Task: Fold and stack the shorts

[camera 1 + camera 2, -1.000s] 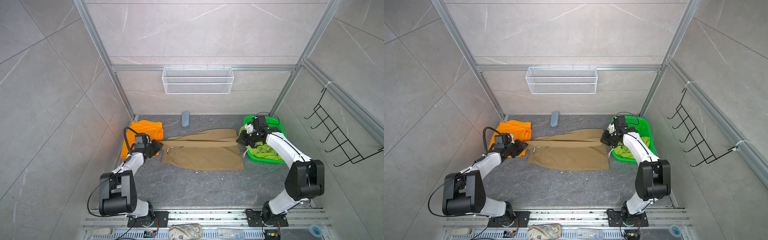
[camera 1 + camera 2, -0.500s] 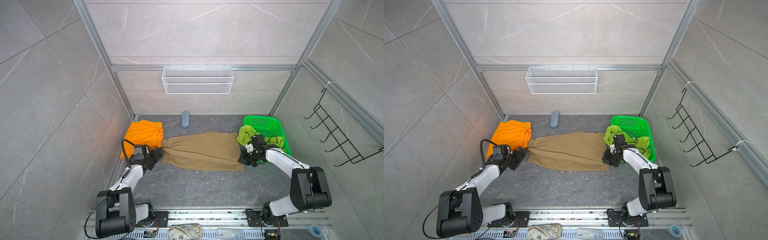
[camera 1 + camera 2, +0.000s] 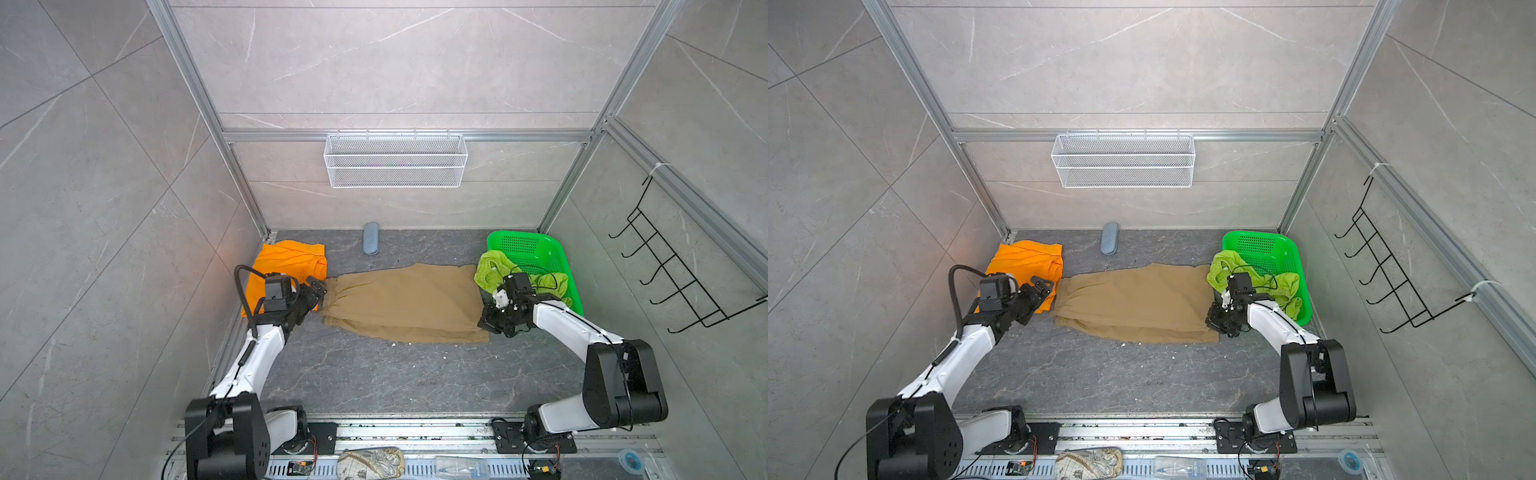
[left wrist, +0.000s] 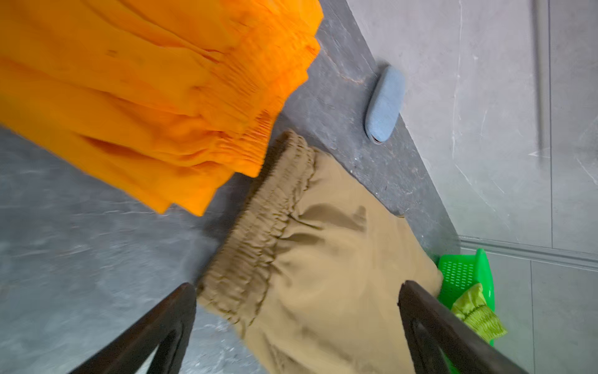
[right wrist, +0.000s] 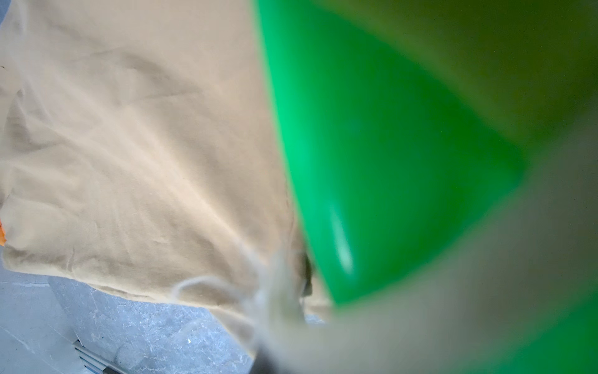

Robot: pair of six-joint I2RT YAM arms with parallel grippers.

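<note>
The khaki shorts [image 3: 403,303] [image 3: 1133,303] lie folded flat mid-floor, their gathered waistband toward the left. My left gripper [image 3: 318,289] [image 3: 1044,286] is open just off that waistband. In the left wrist view its fingers straddle the tan cloth [image 4: 323,259] without touching it, the left gripper [image 4: 297,288] empty. My right gripper [image 3: 488,324] [image 3: 1214,322] is shut on the khaki shorts' near right corner; blurred cloth and a white drawstring fill the right wrist view [image 5: 129,145]. The orange shorts [image 3: 286,266] [image 4: 129,81] lie folded at back left. The lime shorts [image 3: 492,270] [image 3: 1229,266] hang over the basket's rim.
The bright green plastic basket [image 3: 523,245] [image 3: 1258,243] stands at back right, close to my right arm. A blue-grey case [image 3: 370,243] [image 4: 385,103] lies by the back wall. A white wire shelf [image 3: 395,160] hangs on that wall and black hooks [image 3: 681,282] on the right wall.
Both grippers pulled the khaki shorts' far half toward the front, folding it over. The left gripper then opened, let go of the waistband and drew back slightly.
</note>
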